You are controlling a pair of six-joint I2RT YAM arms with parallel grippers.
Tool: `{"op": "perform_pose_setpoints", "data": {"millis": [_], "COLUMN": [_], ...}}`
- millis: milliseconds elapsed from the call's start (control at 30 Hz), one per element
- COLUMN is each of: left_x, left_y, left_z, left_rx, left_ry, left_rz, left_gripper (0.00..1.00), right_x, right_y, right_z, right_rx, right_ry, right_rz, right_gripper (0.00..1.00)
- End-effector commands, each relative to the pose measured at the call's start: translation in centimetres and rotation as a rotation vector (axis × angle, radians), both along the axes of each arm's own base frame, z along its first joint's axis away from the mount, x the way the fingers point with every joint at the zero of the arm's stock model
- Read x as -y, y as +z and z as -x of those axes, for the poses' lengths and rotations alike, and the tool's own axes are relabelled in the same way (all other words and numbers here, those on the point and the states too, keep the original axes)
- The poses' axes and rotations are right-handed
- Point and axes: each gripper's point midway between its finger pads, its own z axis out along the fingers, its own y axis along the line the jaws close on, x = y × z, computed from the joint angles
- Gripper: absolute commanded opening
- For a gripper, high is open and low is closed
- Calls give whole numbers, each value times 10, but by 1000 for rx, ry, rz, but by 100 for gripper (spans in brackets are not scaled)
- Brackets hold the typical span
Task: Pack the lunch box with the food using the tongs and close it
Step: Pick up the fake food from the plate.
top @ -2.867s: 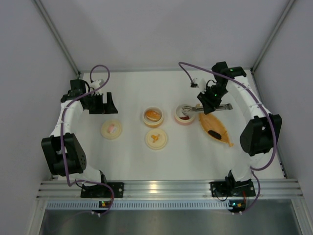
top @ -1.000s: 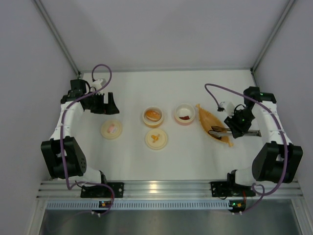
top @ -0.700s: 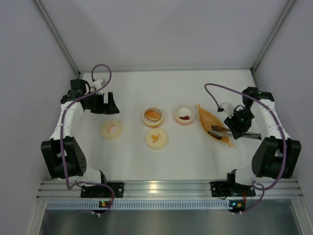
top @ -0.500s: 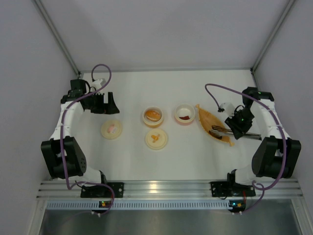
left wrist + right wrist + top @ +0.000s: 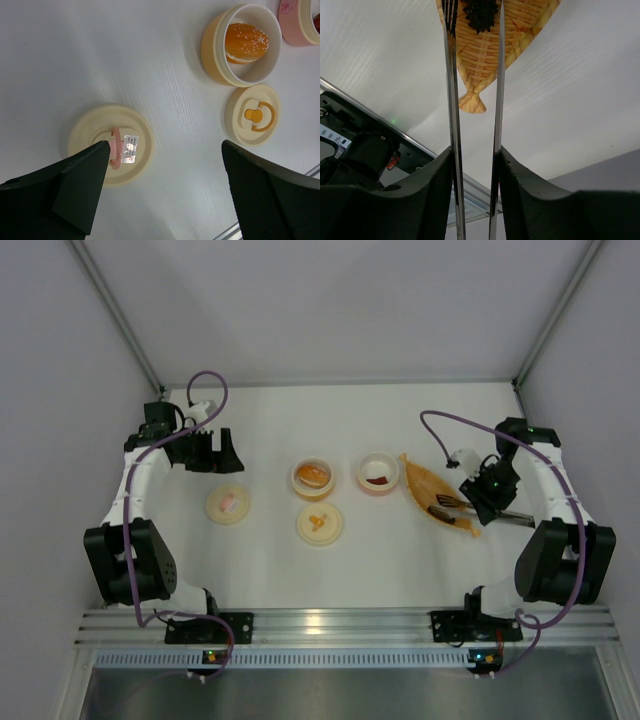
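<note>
Your right gripper sits close to the right edge of the table, and its fingers are clamped on the tongs, one slim metal arm against the inside of each finger. The two arms run out side by side with a narrow gap between them, reaching over the boat-shaped tray, which lies slantwise just inside that right edge. On the tray you can see a dark spiky morsel between the tong tips. The wrist view cuts off there, so you cannot tell whether the tips touch it.

Your left gripper hangs near the far left corner of the table with its fingers spread wide and nothing between them.

Around the middle of the table stand the orange bowl, uncovered, with the bun inside, and just to its right the pink bowl, also uncovered, holding the red bit. Nearer the front edge lie two cream lids, flat and apart from the bowls: the lid with the orange handle just in front of the orange bowl, and the lid with the pink handle further toward the left edge
</note>
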Motion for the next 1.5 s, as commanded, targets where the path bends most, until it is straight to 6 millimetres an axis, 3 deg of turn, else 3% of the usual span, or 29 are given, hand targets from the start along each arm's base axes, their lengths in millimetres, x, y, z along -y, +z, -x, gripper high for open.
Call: {"op": "perform_pose_setpoints", "data": {"millis": [0, 500, 767, 1000, 1367, 1467], "left_x": [0, -1, -1, -1, -2, 0], "left_y": [6, 5, 5, 4, 5, 5], "left_z": [-10, -11, -12, -11, -12, -12], "left_rx": [49, 44, 44, 42, 44, 45], "left_ry": [-4, -1, 2, 0, 5, 3], "left_rz": [-3, -1, 4, 0, 2, 7], "left_gripper": [98, 98, 98, 98, 98, 98], "right_x": [0, 8, 12, -1, 2, -2], "right_y": [8, 10, 19, 29, 33, 39], "right_z": [12, 16, 5, -6, 0, -5], "right_rx": [-36, -146, -135, -75, -51, -17], "right_ry": [6, 30, 35, 23, 50, 45], "right_rz": [-14, 15, 32, -35, -14, -35], "right_gripper": [39, 37, 26, 16, 18, 13]}}
